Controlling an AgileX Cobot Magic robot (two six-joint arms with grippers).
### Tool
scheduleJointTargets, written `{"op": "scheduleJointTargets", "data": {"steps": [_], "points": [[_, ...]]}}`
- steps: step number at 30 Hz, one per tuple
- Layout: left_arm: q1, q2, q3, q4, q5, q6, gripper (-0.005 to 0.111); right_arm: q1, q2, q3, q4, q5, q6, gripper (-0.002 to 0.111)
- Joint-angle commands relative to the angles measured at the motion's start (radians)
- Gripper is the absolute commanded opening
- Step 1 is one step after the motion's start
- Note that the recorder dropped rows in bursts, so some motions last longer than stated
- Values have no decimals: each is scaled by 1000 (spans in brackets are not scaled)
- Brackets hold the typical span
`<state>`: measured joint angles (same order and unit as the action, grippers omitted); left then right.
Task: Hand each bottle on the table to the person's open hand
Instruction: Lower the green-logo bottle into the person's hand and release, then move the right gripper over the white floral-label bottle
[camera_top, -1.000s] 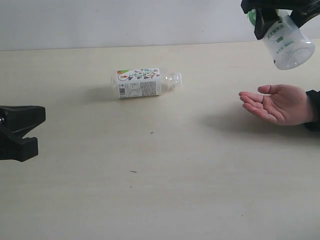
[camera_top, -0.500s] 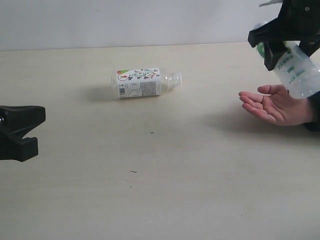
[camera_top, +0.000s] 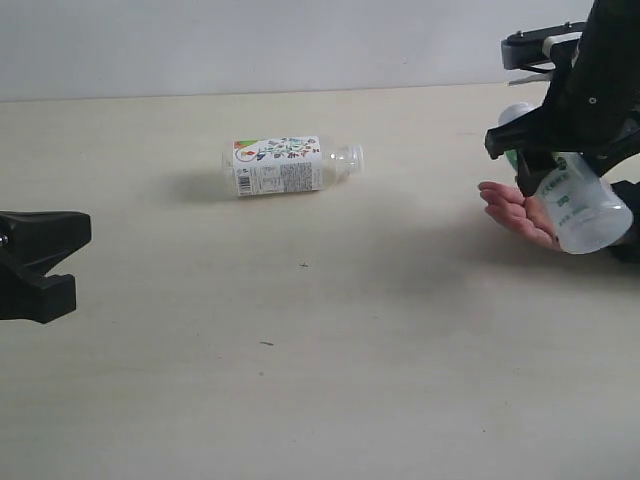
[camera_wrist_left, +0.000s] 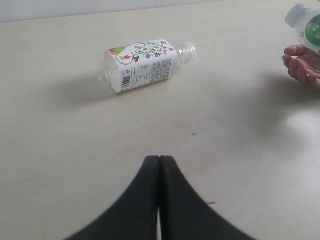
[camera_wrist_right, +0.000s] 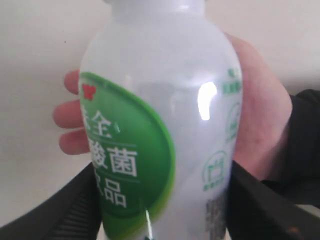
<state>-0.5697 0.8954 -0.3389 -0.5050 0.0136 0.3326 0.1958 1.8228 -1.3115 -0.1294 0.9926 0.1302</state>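
Observation:
My right gripper (camera_top: 545, 160) is shut on the clear bottle with the white-green label (camera_top: 585, 212), which hangs tilted just above the person's open hand (camera_top: 512, 208). In the right wrist view that bottle (camera_wrist_right: 160, 125) fills the frame between my black fingers (camera_wrist_right: 75, 210), and the palm (camera_wrist_right: 262, 115) lies right behind it. The short bottle with the white floral label (camera_top: 285, 165) lies on its side on the table (camera_top: 350, 380), cap pointing toward the hand. My left gripper (camera_top: 40, 265) stays raised at the left edge, shut and empty, far from the floral bottle (camera_wrist_left: 142, 65).
The person's dark sleeve (camera_top: 628, 220) enters from the right edge. A pale wall (camera_top: 250, 45) runs behind the table's far edge. A few small dark specks (camera_top: 303, 266) mark the tabletop.
My right gripper has come down with the white-green bottle from above the hand to just over the palm. The left gripper and the floral bottle have not moved.

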Motion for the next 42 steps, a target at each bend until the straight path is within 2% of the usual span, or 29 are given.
{"op": "scheduleJointTargets", "data": {"steps": [1,7,9,12,14,16,26,30,37,42], "points": [[2,-4,4,-4,-7,3,0,-1,47,4,-42,-99,69,0],[2,-4,4,-4,-7,3,0,-1,128,4,-174,-124,188,2],[2,-4,4,-4,-7,3,0,-1,128,4,-182,-128,188,13],[2,-4,4,-4,-7,3,0,-1,126,-1,-184,-125,188,43],[2,-4,4,-4,-7,3,0,-1,125,-1,-184,-125,186,73],[2,-4,4,-4,-7,3,0,2,112,-1,-189,-125,166,85],[2,-4,4,-4,-7,3,0,2,-73,-17,-174,-126,12,85],[2,-4,4,-4,-7,3,0,2,-138,-70,-65,-98,-172,85],[2,-4,4,-4,-7,3,0,6,-170,-211,272,-21,-438,85],[2,-4,4,-4,-7,3,0,105,-154,-288,278,-18,-555,85]]}}
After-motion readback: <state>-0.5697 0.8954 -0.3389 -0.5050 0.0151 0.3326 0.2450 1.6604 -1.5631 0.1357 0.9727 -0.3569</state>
